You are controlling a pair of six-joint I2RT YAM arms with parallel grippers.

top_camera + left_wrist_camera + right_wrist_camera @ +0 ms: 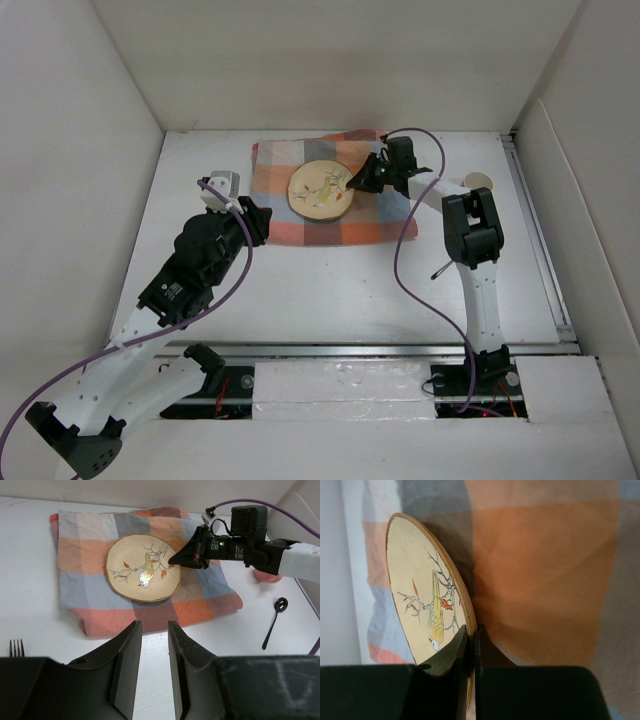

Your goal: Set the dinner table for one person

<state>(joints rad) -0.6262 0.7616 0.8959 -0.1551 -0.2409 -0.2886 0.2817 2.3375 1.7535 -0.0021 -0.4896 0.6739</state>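
The dinner table (pixel 330 290) is a white tabletop. A cream plate with a bird painting (pixel 320 190) lies on an orange-blue-grey checked cloth (pixel 275 165) at the back middle. My right gripper (pixel 356 180) is shut on the plate's right rim; in the right wrist view its jaws (pixel 471 630) pinch the rim of the plate (pixel 420 595), with a shadow under that edge. My left gripper (pixel 266 226) is open and empty, just in front of the cloth's near left edge; it also shows in the left wrist view (pixel 154 627), over bare table, aimed at the plate (pixel 144 568).
A black spoon (pixel 274 620) lies on the table right of the cloth (pixel 80 545). A pink cup (pixel 480 182) stands behind the right arm. Fork tines (pixel 16 647) show at the left, near my left gripper. White walls enclose the table on three sides.
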